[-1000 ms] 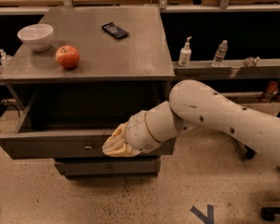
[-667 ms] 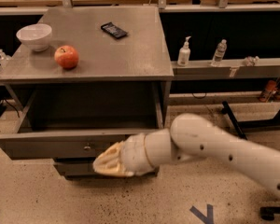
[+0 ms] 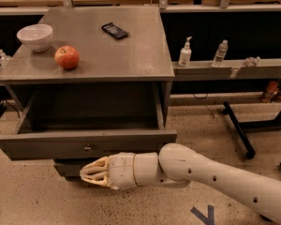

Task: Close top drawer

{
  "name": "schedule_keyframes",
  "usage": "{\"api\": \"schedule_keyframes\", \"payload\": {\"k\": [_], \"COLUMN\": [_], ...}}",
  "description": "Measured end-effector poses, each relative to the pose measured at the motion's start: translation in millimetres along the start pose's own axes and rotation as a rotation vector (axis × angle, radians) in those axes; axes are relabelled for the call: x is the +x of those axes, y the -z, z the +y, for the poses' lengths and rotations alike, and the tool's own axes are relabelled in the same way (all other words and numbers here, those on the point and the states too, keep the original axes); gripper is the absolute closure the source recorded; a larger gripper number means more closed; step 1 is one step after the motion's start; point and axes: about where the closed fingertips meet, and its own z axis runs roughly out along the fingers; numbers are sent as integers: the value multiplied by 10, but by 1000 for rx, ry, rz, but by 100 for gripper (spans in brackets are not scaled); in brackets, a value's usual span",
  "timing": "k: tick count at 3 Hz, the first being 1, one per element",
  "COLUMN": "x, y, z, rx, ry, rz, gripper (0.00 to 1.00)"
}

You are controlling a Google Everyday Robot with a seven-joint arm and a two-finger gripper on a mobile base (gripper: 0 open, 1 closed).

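Note:
The top drawer (image 3: 84,144) of the grey cabinet is pulled far out, and its inside looks empty. Its flat grey front carries a small metal knob (image 3: 88,148) at the centre. My gripper (image 3: 86,171) is low in front of the cabinet, just below the drawer front and under the knob, pointing left. My white arm (image 3: 201,172) reaches in from the lower right. The gripper hides most of the lower drawer fronts.
On the cabinet top (image 3: 131,55) lie a white bowl (image 3: 35,35), a red apple (image 3: 67,57) and a black phone (image 3: 114,30). A shelf at right holds a pump bottle (image 3: 185,53) and a water bottle (image 3: 220,53). A black stand leg (image 3: 239,130) lies on the floor at right.
My gripper has dropped from in front of the drawer front to below it and moved left.

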Motion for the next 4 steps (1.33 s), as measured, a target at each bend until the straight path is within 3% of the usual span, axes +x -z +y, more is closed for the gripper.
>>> {"api": "schedule_keyframes", "payload": {"k": [1, 2, 3, 4], "x": [106, 595, 1079, 1236], "y": [-55, -131, -92, 13], "z": [-8, -56, -290, -519], "rx": [-22, -11, 67, 120], "ry": [-6, -35, -44, -32], "rz": [8, 24, 46, 51], "gripper": [100, 100, 100, 100]}}
